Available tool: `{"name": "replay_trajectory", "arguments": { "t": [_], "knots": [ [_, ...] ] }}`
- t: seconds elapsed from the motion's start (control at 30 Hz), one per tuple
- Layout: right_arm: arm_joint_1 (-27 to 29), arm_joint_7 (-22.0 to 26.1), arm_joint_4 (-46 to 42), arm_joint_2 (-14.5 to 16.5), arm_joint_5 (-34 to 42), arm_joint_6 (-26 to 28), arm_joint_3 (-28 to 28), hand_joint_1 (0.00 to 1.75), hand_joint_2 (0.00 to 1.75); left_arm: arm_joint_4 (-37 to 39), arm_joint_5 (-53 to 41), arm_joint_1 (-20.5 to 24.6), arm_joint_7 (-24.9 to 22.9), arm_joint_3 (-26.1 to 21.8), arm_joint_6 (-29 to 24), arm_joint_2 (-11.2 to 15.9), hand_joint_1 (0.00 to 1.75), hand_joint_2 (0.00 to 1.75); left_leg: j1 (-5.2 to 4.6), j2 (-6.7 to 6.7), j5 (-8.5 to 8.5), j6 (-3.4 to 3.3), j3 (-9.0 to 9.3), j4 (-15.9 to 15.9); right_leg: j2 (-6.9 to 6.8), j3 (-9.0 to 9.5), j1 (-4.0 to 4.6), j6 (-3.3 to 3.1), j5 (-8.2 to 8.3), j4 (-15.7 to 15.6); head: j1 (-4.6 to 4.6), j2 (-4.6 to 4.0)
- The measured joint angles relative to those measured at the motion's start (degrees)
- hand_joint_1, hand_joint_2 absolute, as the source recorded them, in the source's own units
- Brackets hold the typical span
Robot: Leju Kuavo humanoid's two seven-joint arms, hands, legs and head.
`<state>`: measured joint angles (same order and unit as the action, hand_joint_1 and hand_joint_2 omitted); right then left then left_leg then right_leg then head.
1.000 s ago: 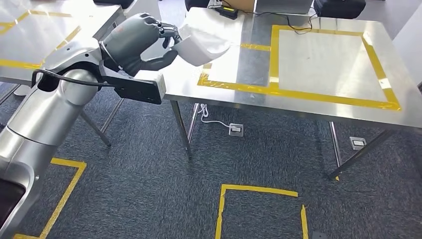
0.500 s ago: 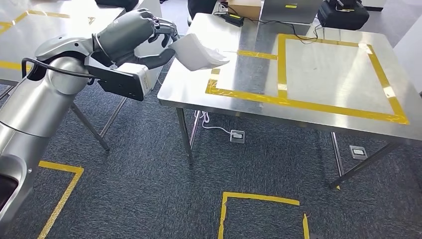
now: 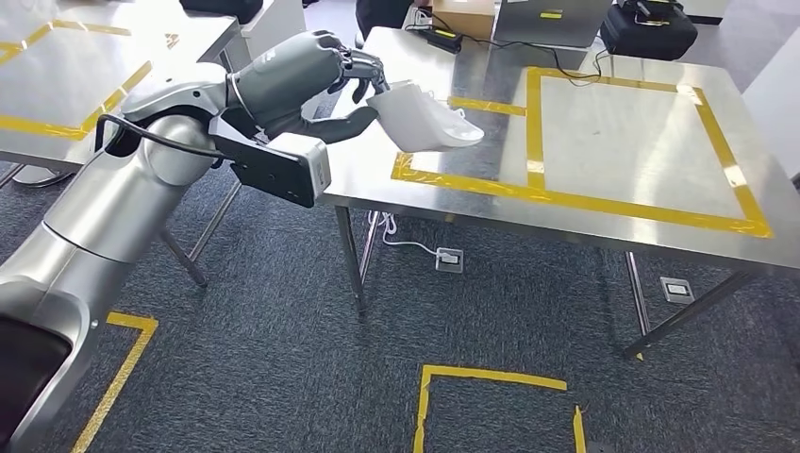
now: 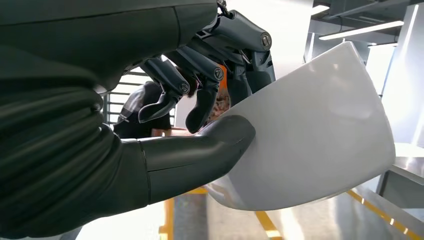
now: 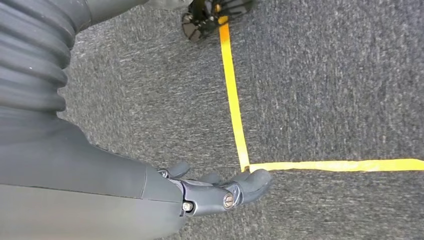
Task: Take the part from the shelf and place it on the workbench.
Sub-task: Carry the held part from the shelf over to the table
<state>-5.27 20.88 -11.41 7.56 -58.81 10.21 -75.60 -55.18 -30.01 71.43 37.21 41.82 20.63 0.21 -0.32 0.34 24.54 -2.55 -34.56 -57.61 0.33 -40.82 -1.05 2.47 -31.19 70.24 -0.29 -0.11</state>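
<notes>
Nearest the body, the right hand (image 5: 220, 192) was seen hanging low over dark carpet (image 5: 325, 75) crossed by yellow floor tape (image 5: 232, 100), its fingers loosely extended and nothing held in them. Further out, the left hand (image 3: 325, 80) was seen raised at table height, and the white part (image 3: 429, 118), a smooth shell-like piece, was gripped in it, with the thick thumb (image 4: 200, 150) pressed under the shell's curved wall and the darker fingers (image 4: 210, 75) hooked over its rim. Compared with half a second earlier, the part had been carried further in over the steel workbench (image 3: 604, 203): where it had been held above the bench's near left edge, it was now held over the corner of the yellow taped rectangle (image 3: 575, 198), and the arm had been moved further to the right; part of this shift may be owed to the camera itself, since the whole bench was framed slightly differently. The part was judged to be held clear of the surface, not yet set down, though contact could not be ruled out from these views. The carry was therefore judged nearly complete, with lowering and release inside the marked area remaining. Beyond, boxes and a dark bag (image 3: 649, 28) were seen at the bench's far edge.
</notes>
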Motion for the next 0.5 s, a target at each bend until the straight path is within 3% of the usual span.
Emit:
{"name": "replay_trajectory", "arguments": {
  "t": [0.03,0.07,0.1,0.17,0.2,0.27,0.33,0.4,0.5],
  "knots": [
    [0.02,-0.18,0.00,-0.01,0.02,0.03,0.00,0.00,1.75,0.11,0.00,-0.30,0.02,0.19,-0.06,-0.27,1.75,1.75,0.03,0.17,0.06,0.09,-0.01,-0.06,-0.02,-1.50,-0.10,0.09,-0.77,2.74,-0.01,0.00],
    [0.04,-0.32,0.00,-0.03,0.03,0.05,0.00,0.00,1.75,0.21,0.01,-0.61,0.05,0.39,-0.11,-0.48,1.75,1.75,0.11,0.37,0.17,0.26,-0.02,-0.17,-0.06,-2.09,-0.22,0.20,-0.52,3.61,-0.01,0.00],
    [0.05,-0.40,0.00,-0.04,0.03,0.05,0.00,0.00,1.75,0.31,0.01,-0.87,0.09,0.60,-0.16,-0.61,1.75,1.75,0.26,0.62,0.34,0.54,-0.03,-0.39,-0.18,-1.44,-0.39,0.35,0.78,2.08,-0.01,0.00],
    [0.01,-0.45,0.01,-0.03,0.04,0.03,0.00,0.00,1.75,0.45,0.02,-1.14,0.16,0.89,-0.25,-0.71,1.75,1.75,0.52,1.17,0.96,1.44,-0.11,-1.26,-1.28,2.10,-0.76,0.83,4.21,-4.95,0.02,0.00],
    [-0.03,-0.42,0.00,0.04,0.05,-0.02,0.00,0.00,1.75,0.50,0.02,-1.18,0.17,0.95,-0.29,-0.69,1.75,1.75,0.51,1.41,1.40,1.97,-0.21,-1.81,-1.83,3.57,-0.88,0.75,5.27,-7.92,0.06,0.00],
    [-0.04,-0.38,-0.01,0.20,0.06,-0.14,0.00,0.00,1.75,0.53,0.03,-1.24,0.26,1.01,-0.37,-0.65,1.75,1.75,0.25,1.80,2.00,2.90,-0.19,-2.30,-2.17,4.40,-0.83,-0.02,5.47,-9.84,0.15,0.00],
    [0.03,-0.36,-0.02,0.24,0.06,-0.21,0.00,0.00,1.75,0.54,0.04,-1.35,0.39,1.16,-0.41,-0.62,1.75,1.75,0.24,2.28,2.23,3.50,0.11,-2.07,-1.38,4.32,-0.80,-1.12,5.48,-9.82,0.19,0.00],
    [0.05,-0.34,-0.02,0.25,0.06,-0.28,0.00,0.00,1.75,0.54,0.04,-1.46,0.48,1.32,-0.44,-0.49,1.75,1.75,0.45,1.90,3.52,4.08,-0.37,-3.52,-0.71,4.40,-0.87,-1.91,5.59,-9.88,0.08,0.00],
    [0.05,-0.28,-0.02,0.24,0.06,-0.48,0.00,0.00,1.75,0.54,0.04,-1.91,0.54,1.53,-0.45,-0.16,1.75,1.75,0.61,0.34,8.38,4.52,-4.88,-13.20,0.43,4.42,-0.75,-2.61,5.65,-9.94,-0.10,0.00]
  ]
}}
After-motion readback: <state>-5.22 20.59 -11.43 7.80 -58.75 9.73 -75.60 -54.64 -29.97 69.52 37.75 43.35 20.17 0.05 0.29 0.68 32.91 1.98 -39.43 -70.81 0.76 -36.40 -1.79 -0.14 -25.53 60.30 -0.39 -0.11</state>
